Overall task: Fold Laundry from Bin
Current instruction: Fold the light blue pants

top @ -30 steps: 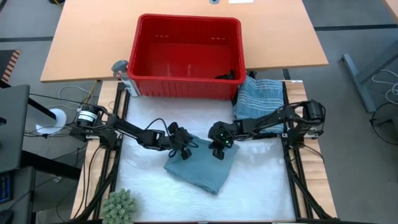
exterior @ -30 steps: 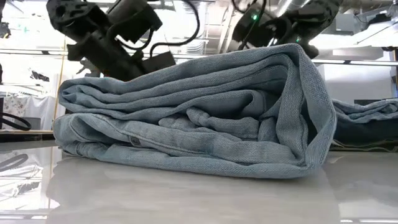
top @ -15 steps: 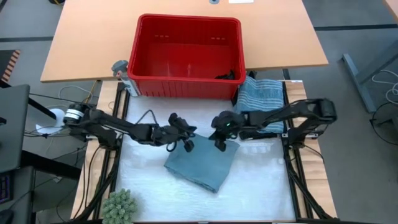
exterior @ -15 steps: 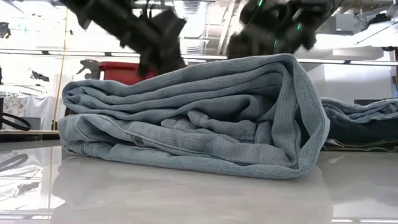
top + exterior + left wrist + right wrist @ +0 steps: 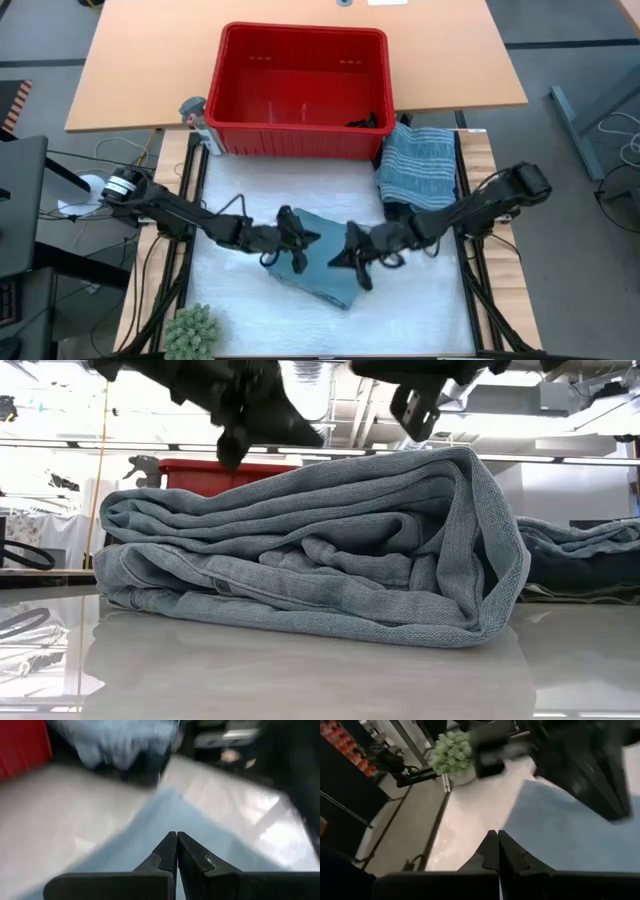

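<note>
Both our pincers, left (image 5: 298, 248) and right (image 5: 352, 258), were pinched tight and empty, hovering over the folded light blue garment (image 5: 328, 262) mid-desk, its long axis running diagonally beneath them, both equally near.

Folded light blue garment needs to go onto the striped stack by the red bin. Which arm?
Right, probably. The right gripper, shut, hovers over the folded light blue garment on the side facing the folded striped grey-blue cloth, which lies on the right arm's side. The left gripper, also shut, sits at the garment's far edge.
</note>
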{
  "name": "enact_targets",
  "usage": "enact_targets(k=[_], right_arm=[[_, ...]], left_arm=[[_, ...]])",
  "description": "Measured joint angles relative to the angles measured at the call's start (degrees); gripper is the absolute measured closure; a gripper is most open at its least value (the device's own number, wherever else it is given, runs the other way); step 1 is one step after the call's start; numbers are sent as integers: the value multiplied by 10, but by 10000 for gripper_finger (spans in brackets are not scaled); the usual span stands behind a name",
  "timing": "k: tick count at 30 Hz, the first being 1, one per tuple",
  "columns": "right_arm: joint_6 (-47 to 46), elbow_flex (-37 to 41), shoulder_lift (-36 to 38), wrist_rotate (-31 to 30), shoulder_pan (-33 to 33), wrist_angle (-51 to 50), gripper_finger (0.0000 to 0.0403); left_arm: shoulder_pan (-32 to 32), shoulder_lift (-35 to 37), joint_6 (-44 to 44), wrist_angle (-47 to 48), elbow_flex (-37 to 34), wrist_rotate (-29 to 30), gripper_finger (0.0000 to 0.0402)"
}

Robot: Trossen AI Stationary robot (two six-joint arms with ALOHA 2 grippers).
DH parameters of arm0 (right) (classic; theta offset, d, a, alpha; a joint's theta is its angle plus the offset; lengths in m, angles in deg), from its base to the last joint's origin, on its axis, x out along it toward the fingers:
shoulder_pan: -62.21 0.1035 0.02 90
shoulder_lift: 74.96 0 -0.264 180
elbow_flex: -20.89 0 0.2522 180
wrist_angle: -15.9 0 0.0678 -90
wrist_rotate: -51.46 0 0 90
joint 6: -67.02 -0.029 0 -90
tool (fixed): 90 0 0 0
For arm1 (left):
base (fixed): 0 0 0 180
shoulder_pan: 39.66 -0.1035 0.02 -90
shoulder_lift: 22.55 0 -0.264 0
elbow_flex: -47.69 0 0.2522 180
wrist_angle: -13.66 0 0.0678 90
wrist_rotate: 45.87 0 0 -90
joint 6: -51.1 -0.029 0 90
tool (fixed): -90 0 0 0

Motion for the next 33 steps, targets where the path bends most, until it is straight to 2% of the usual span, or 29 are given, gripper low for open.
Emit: enact_targets(k=[6,11,22,26,33], right_arm=[[-75,0,-129,-13,43,147,378],[-123,0,-213,-14,75,244,386],[-183,-3,-338,-90,120,276,382],[-190,-4,-354,-95,122,280,384],[-183,-7,-355,-116,136,238,379]], left_arm=[[35,-65,32,-6,0,2,401],[58,-104,43,-7,0,6,401],[66,-201,55,11,1,24,402],[67,-232,71,3,2,30,402],[64,-233,75,14,3,54,401]])
